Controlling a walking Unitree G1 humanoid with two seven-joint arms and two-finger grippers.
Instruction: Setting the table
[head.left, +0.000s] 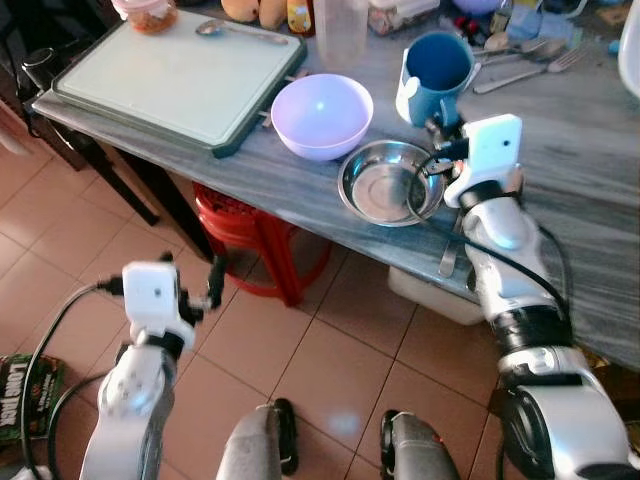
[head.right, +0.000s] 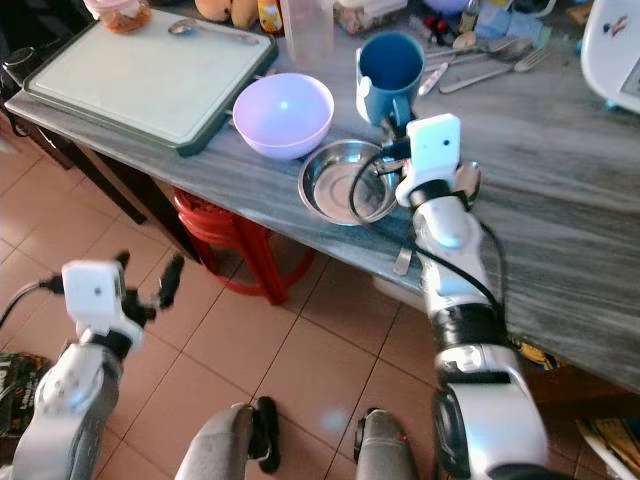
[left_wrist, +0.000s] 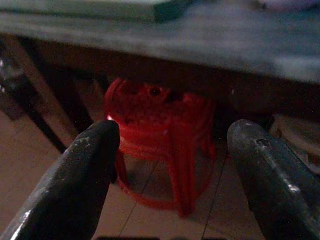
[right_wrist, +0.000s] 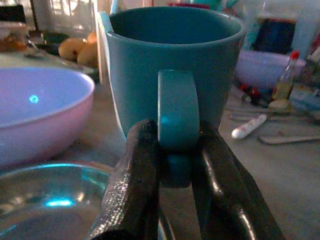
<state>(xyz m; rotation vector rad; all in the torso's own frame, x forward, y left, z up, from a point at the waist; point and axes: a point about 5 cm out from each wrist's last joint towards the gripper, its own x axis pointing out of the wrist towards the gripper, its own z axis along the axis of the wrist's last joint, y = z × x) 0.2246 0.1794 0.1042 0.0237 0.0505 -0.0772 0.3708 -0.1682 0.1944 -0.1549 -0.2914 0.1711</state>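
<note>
The right gripper (right_wrist: 172, 165) is at the blue mug (head.left: 437, 75), and its two fingers (right_wrist: 132, 185) are closed on the mug's handle (right_wrist: 177, 115), one on each side. The mug stands upright on the grey table (head.left: 560, 140), just behind the steel bowl (head.left: 388, 183) and beside the pink bowl (head.left: 321, 116). From the wrist view I cannot tell if the mug is lifted or sits on the table.

The left gripper (head.left: 205, 290) hangs low, in front of the table edge and over the tiled floor, with its fingers (left_wrist: 85, 165) wide apart and nothing between them. It looks toward the red stool (left_wrist: 160, 140) under the table.

As for the task, I judge it is at an early stage. The two bowls and the mug are close together near the front edge. A cutting board (head.left: 170, 75) lies at the left end with a spoon (head.left: 215, 28) on its far edge. More cutlery, with a fork (head.left: 530, 68), lies in a loose group at the back right among bottles and other small things. Another piece of cutlery (head.left: 450, 255) lies at the front edge near the right arm, and I cannot tell which kind it is.

Nothing looks like a finished place setting. The mug is gripped but not placed, and the cutlery is not yet laid beside the bowls. So most of the work is left.
</note>
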